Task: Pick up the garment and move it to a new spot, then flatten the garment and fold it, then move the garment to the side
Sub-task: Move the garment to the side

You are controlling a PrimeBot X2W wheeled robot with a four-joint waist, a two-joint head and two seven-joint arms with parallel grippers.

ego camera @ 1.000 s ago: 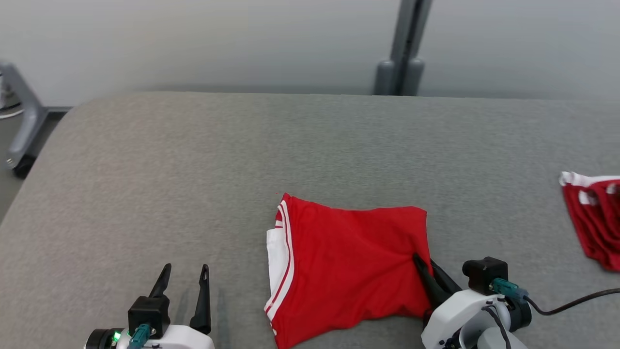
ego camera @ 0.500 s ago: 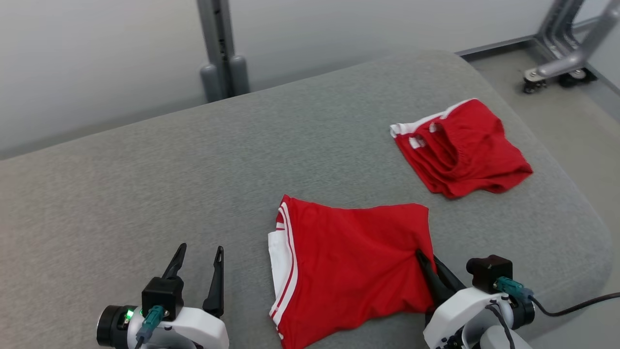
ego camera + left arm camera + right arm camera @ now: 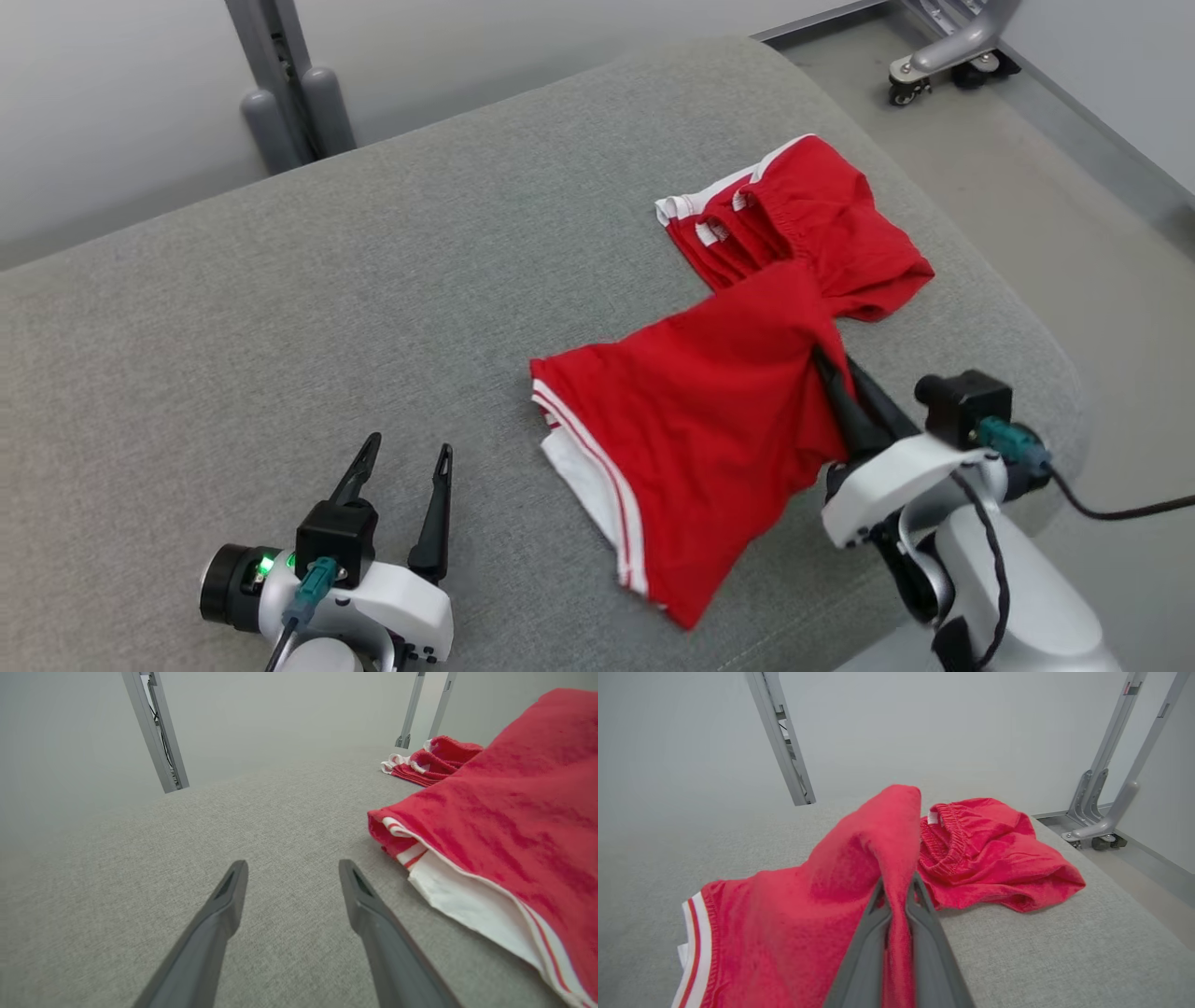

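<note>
Your inventory, largest first. Grey cushioned surface (image 3: 280, 308). Red garment (image 3: 709, 420), folded, with a white-striped hem and white lining showing. It lies centre-right, one corner raised beside a second red garment (image 3: 822, 224). Right gripper (image 3: 831, 369): pinching that corner. Left gripper (image 3: 409, 446): spread, empty.

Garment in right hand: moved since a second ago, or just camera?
Yes. The garment, gripped by the right hand, has moved toward the other red garment: the gap between them has closed, held corner lifted.
</note>
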